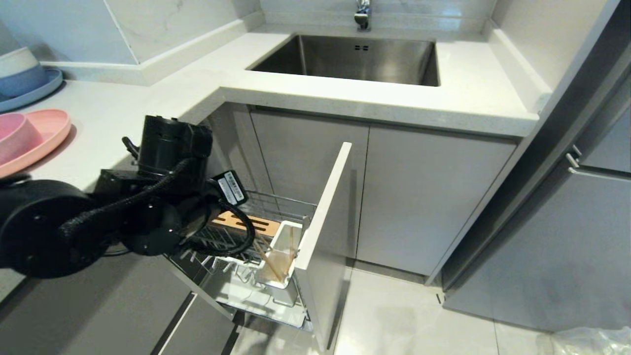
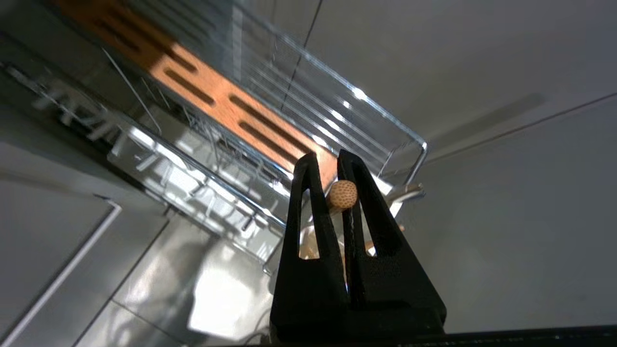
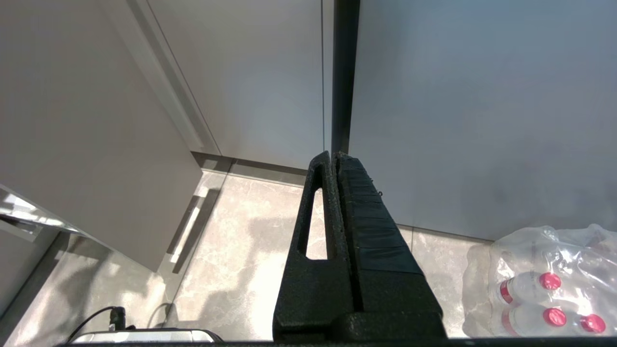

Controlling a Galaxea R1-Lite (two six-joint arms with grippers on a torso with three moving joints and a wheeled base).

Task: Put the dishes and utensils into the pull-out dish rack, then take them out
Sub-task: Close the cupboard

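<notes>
we find no legible text; a white printed label [image 1: 230, 187] on the left arm's wrist carries characters too small to read.

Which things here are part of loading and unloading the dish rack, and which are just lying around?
Part of the job:
pull-out dish rack
chopstick in the left end effector
pink plate
pink bowl

Lying about:
blue plate
sink
bottled water pack

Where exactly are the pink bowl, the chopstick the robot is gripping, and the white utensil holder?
pink bowl [image 1: 15, 135]: head view, on its outer wall, where it sits on the pink plate.
chopstick [image 2: 342, 194]: left wrist view, on its round end between the jaws.
white utensil holder [image 1: 283, 283]: head view, on its front rim.
</notes>
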